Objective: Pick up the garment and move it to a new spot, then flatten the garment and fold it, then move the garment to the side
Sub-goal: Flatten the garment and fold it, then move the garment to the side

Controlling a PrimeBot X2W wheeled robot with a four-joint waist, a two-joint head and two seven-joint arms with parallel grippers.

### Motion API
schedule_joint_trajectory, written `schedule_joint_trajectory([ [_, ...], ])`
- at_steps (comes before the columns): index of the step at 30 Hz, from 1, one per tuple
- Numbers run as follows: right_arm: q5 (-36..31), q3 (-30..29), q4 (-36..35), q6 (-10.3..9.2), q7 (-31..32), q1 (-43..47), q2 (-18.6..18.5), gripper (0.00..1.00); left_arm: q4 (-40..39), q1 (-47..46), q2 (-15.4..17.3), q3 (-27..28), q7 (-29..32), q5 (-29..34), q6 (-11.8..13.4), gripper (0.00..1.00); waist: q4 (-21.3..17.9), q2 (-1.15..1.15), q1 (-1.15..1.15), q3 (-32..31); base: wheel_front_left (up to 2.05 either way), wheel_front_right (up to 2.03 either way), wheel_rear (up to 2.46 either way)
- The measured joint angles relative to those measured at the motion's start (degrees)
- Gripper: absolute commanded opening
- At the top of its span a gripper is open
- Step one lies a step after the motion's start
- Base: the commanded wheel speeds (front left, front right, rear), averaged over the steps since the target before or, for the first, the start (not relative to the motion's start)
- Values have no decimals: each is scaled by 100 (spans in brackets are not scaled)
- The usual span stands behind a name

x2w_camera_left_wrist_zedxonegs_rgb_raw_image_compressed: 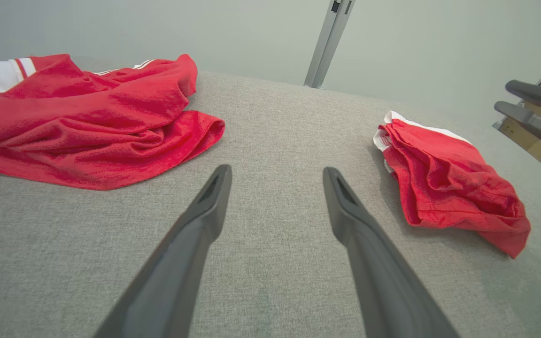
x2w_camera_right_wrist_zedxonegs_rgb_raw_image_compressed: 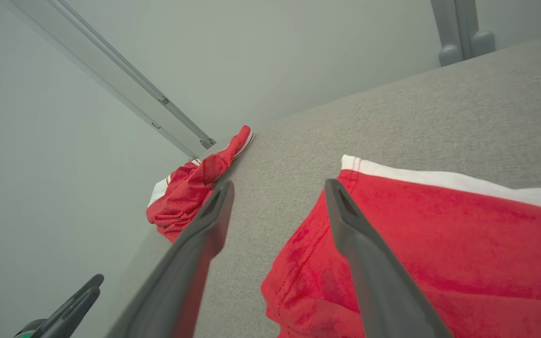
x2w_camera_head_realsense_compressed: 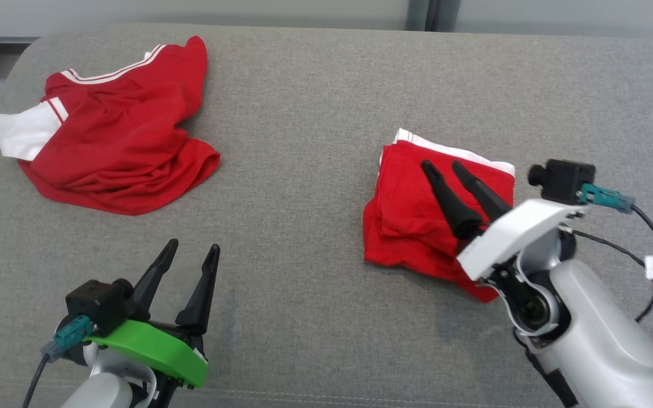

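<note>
Far left on the grey woven table (x2w_camera_head_realsense_compressed: 304,85) lies a crumpled garment (x2w_camera_head_realsense_compressed: 111,130), red knit with white trim. The left tool (x2w_camera_head_realsense_compressed: 193,246) stands wide open and empty. At right rests the folded garment (x2w_camera_head_realsense_compressed: 406,209), a soft, near-square red stack. The right tool (x2w_camera_head_realsense_compressed: 441,164) hovers over it, fingers spread, gripping nothing. Withdraw straight upward, since dragging sideways would likely disturb the folds.

The folded red fabric garment (x2w_camera_head_realsense_compressed: 411,221) has a white band along one edge. The crumpled red jersey (x2w_camera_head_realsense_compressed: 117,153) carries white stripes and a white sleeve. The flat grey woven worktop (x2w_camera_head_realsense_compressed: 315,102) is plain.
</note>
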Motion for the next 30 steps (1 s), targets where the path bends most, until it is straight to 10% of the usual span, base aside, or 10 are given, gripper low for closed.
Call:
schedule_joint_trajectory([
  [9, 107, -855, 394, -303, -167, 1050, -801, 100, -135, 3, -12, -2, 0, 0, 7, 100, -175, 0, 0, 128, 0, 0, 0],
  [24, 820, -828, 911, 77, 181, 1123, -655, 100, -125, -21, -25, -132, 13, 60, 7, 100, 5, 0, 0, 234, 0, 0, 0],
  [25, 892, -832, 938, 114, 236, 1122, -654, 86, -125, -21, -33, -138, 20, 60, 7, 100, 28, 0, 0, 236, 0, 0, 0],
  [26, 982, -855, 956, 157, 270, 1113, -643, 39, -123, -23, -40, -142, 30, 60, 7, 100, 50, 0, 0, 237, 0, 0, 0],
  [28, 1168, -904, 978, 231, 332, 1082, -624, 0, -111, -29, -68, -158, 59, 60, 5, 100, 97, 0, 0, 236, 0, 0, 0],
  [30, 1177, -911, 972, 279, 404, 1053, -660, 0, -110, -34, -105, -162, 59, 60, 5, 100, 148, 0, 0, 227, 0, 0, 0],
])
